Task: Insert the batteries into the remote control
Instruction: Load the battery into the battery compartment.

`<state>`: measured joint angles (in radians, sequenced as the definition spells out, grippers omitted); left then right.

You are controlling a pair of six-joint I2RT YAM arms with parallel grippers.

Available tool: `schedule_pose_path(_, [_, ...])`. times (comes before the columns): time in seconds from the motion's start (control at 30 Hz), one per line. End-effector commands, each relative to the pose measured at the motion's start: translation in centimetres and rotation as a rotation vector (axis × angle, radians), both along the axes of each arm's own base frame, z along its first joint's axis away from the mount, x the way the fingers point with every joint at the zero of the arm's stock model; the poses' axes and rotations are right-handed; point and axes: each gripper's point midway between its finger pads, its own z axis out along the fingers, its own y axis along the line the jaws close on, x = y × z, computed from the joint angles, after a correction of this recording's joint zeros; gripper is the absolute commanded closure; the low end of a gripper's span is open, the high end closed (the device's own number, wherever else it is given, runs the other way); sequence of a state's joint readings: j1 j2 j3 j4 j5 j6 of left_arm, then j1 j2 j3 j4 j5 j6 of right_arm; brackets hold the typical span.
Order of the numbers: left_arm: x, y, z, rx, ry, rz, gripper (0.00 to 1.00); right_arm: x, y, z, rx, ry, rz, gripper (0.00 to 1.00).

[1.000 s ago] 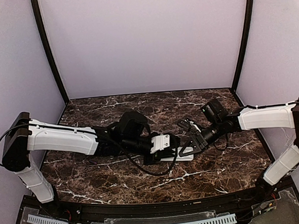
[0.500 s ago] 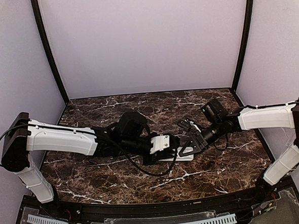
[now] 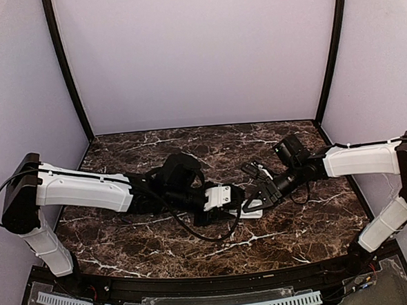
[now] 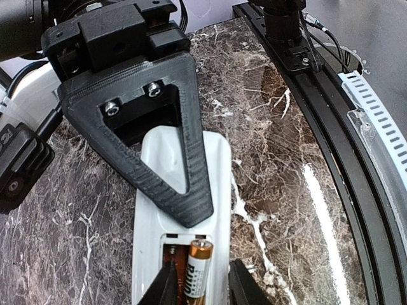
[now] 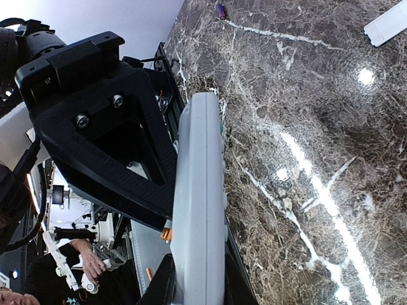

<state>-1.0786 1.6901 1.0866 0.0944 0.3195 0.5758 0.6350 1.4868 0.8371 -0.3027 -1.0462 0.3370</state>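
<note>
The white remote control (image 4: pixel 175 165) lies back-up, its compartment open toward me. One gold-and-white battery (image 4: pixel 198 273) rests in the compartment's right slot; the left slot shows bare brown floor. My left gripper (image 4: pixel 200 289) straddles the battery, its jaws slightly open and apart from it. My right gripper (image 5: pixel 198 286) is shut on the remote control (image 5: pixel 198 190), seen edge-on, and one of its black fingers (image 4: pixel 159 127) lies across the remote's back. From above, both grippers meet over the remote control (image 3: pixel 253 212) at mid-table.
A small white cover piece (image 5: pixel 386 25) lies on the marble far from the remote. Well away from it sits a tiny purple object (image 5: pixel 220 11). The black table edge rail (image 4: pixel 331 127) runs close by on the right of the left wrist view.
My left gripper's jaws have parted a little. Both arms have hardly shifted, and the remote stays in the right gripper's hold.
</note>
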Motion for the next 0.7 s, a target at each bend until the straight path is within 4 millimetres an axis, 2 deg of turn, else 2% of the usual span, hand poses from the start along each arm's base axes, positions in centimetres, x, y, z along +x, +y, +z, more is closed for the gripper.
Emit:
schedule_pose_path(0.0, [0.4, 0.8, 0.1, 0.016, -0.007, 0.040, 0.68, -0.6, 0.6, 0.9, 0.056, 0.027, 0.045, 1.00])
schedule_pose_path(0.1, [0.7, 0.8, 0.7, 0.001, -0.012, 0.062, 0.60, -0.6, 0.6, 0.6, 0.051, 0.035, 0.043, 1.00])
schedule_pose_path(0.17, [0.9, 0.8, 1.3, -0.019, -0.015, 0.077, 0.50, -0.6, 0.6, 0.4, 0.046, 0.042, 0.041, 1.00])
schedule_pose_path(0.23, [1.0, 0.9, 1.9, -0.039, -0.020, 0.086, 0.44, -0.5, 0.7, 0.1, 0.041, 0.048, 0.038, 1.00])
schedule_pose_path(0.43, [0.9, 1.0, 4.0, -0.089, -0.018, 0.102, 0.34, -0.4, 0.7, -0.2, 0.030, 0.054, 0.034, 1.00])
schedule_pose_path(0.67, [1.1, 1.6, 5.8, -0.136, 0.000, 0.150, 0.31, -0.3, 0.7, -0.5, 0.024, 0.059, 0.030, 1.00])
